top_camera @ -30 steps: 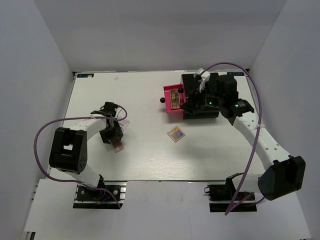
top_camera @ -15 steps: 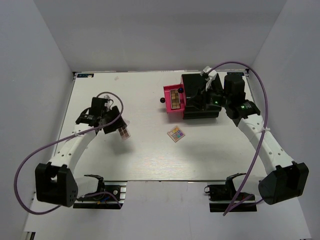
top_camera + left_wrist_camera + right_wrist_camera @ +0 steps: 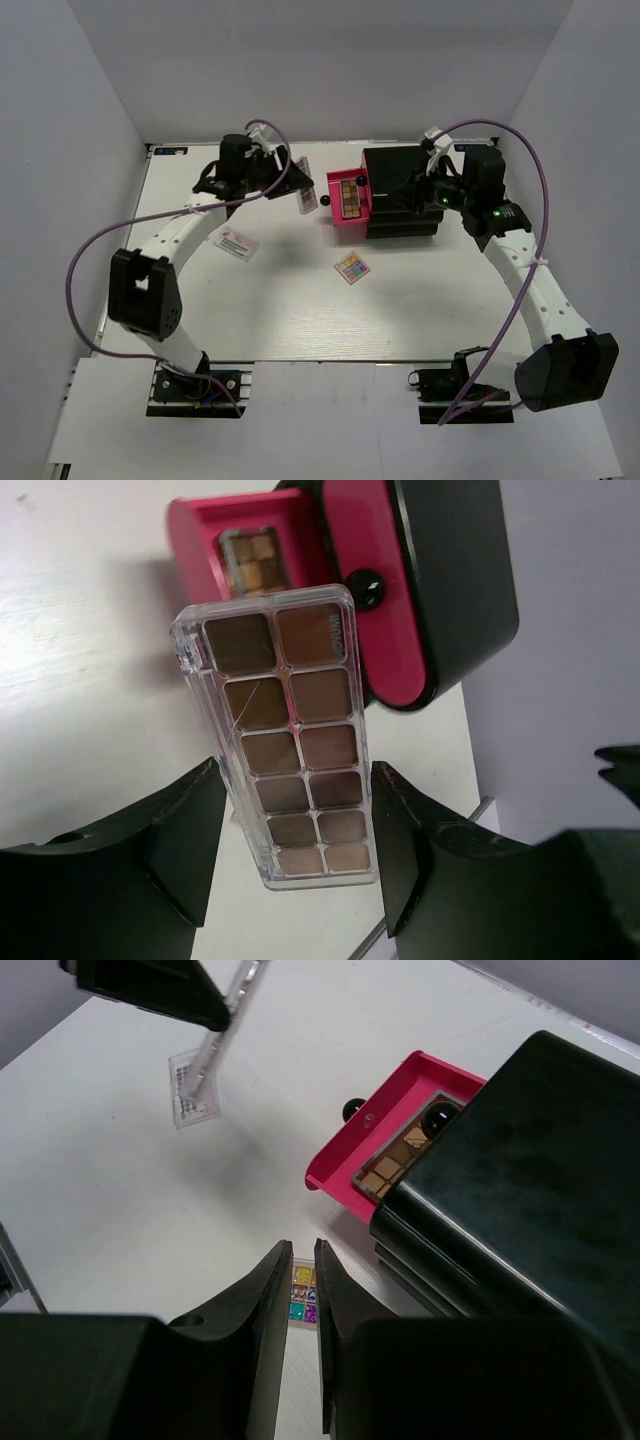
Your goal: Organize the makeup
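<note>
the black drawer box (image 3: 405, 170) stands toward the far right of the white table (image 3: 200, 310), and everything else can be placed from it. one pink drawer (image 3: 335, 185) is pulled out of the box's left side, with a black knob (image 3: 324, 201) on its front. a long brown eyeshadow palette (image 3: 350, 196) lies flat inside it.

just left of that open drawer, and up off the table, the left gripper (image 3: 295, 775) has a second long brown palette (image 3: 290, 730) pinched by its long edges, with a finger (image 3: 185, 840) pressed against either side. the palette's free end points toward the drawer. seen from the right wrist it hangs tilted and edge-on, and its shadow falls on the table beneath.

the right gripper (image 3: 302, 1250) hovers over the box. its fingers are drawn almost together, with only a slit between them and nothing in it.

the square pastel palette (image 3: 351, 268) lies flat on the table on the near side of the box, apart from it and roughly below the open drawer. well to the left of the box, a flat clear packet (image 3: 233, 243) with a printed label lies on the table, and neither arm touches it.
</note>
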Tool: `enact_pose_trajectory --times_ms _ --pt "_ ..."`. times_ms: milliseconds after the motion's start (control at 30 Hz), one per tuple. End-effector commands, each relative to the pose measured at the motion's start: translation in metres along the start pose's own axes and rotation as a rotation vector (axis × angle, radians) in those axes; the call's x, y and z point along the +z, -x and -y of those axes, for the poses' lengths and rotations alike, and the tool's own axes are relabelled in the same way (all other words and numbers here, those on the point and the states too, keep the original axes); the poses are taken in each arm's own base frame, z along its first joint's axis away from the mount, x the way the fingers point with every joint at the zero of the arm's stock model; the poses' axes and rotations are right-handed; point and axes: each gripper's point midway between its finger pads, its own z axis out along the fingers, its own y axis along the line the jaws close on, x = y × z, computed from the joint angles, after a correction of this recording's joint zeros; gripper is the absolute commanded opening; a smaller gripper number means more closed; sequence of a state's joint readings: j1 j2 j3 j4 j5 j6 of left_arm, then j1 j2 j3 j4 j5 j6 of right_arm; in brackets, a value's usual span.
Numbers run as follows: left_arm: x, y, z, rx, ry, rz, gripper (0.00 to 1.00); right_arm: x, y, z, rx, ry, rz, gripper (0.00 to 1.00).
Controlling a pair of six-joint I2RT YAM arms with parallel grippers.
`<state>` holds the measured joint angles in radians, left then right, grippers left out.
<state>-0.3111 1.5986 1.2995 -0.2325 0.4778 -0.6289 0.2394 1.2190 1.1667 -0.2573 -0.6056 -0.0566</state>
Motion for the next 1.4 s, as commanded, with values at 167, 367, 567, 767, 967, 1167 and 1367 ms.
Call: enact_pose_trajectory --times_ms 167,367,567,767,967,1167,1367 --pt "0.073 0.026 0.052 0.050 -0.084 0.043 0.22 -0.009 0.015 0.010 -0.008 -0.023 0.063 0.22" --pt "0.112 0.016 0.043 0.045 -0.024 0.029 0.23 -0.012 0.014 0.018 0.009 -0.032 0.065 0.23" --pt "0.133 0.004 0.028 0.038 0.036 0.008 0.27 -0.013 0.013 0.020 0.017 -0.026 0.067 0.24" --pt "0.145 -0.005 0.026 0.040 0.063 -0.021 0.54 -0.015 0.012 0.021 0.025 -0.020 0.070 0.26" --pt "0.144 0.005 0.043 0.052 0.044 -0.011 0.73 -0.015 0.010 0.022 0.033 -0.014 0.066 0.41" --pt "0.137 0.012 0.049 0.066 0.046 0.008 0.79 -0.016 0.011 0.022 0.037 -0.006 0.067 0.55" --pt "0.123 0.014 0.053 0.074 0.048 0.024 0.79 -0.018 0.011 0.024 0.041 -0.010 0.069 0.55"
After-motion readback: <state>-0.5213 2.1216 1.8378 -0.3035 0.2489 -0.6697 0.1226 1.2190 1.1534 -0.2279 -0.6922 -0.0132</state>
